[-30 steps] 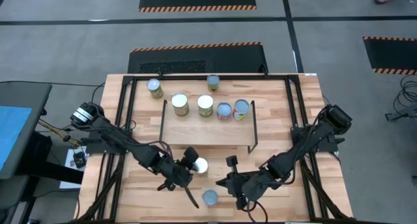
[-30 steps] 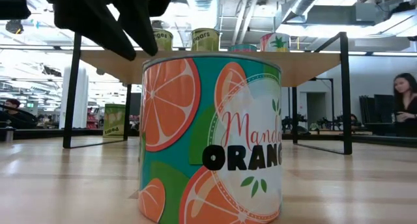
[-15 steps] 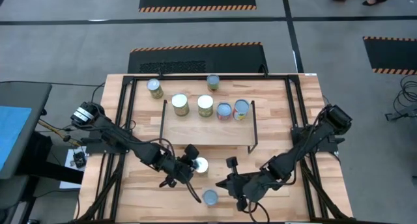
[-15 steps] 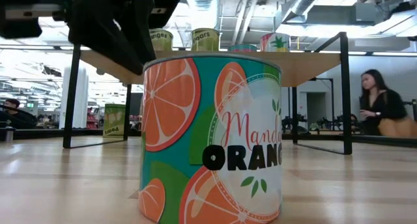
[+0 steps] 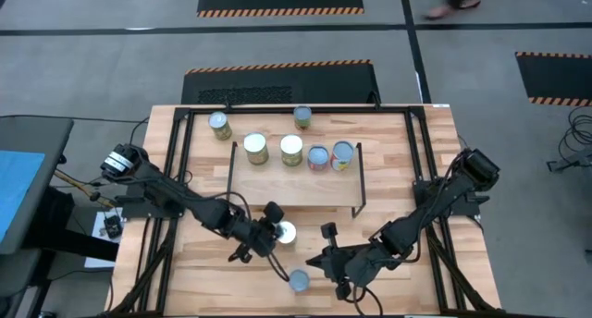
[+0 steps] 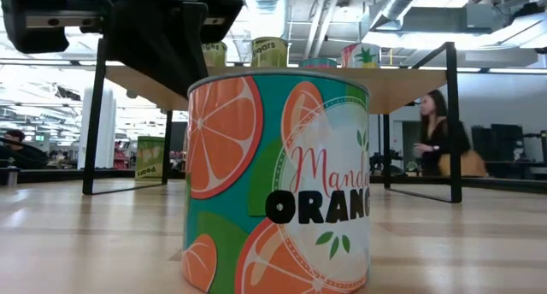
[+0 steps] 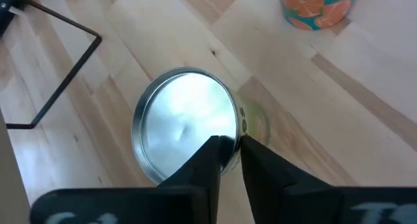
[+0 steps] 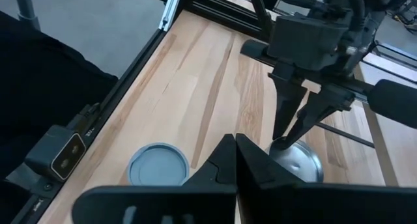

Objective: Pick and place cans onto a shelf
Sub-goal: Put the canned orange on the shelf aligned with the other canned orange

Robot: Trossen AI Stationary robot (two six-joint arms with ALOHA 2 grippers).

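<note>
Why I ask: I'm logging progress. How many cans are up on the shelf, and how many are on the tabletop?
Cans on the shelf: 4
Cans on the tabletop: 4
Total: 8

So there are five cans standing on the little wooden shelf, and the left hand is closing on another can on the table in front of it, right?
Not quite: the high view shows four cans on the shelf, not five. Two more stand on the table behind it. The rest holds: the left hand is closing on the rim of a silver-topped can on the table in front of the shelf.
</note>
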